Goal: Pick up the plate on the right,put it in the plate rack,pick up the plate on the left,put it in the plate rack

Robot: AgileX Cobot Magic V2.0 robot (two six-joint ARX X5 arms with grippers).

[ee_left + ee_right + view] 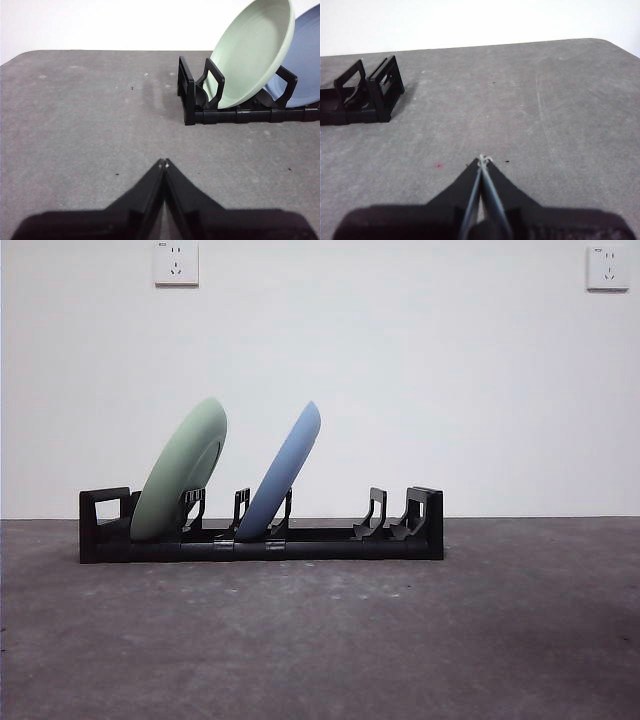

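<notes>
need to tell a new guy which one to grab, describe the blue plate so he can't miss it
Find the long black plate rack on the grey table. Two plates stand tilted in its slots. The blue plate sits near the rack's middle, leaning the same way as the green plate near the rack's end; colour alone separates them.

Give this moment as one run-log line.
green plate: in plate rack, leaning | blue plate: in rack, leaning | left gripper: shut, empty | right gripper: shut, empty
</notes>
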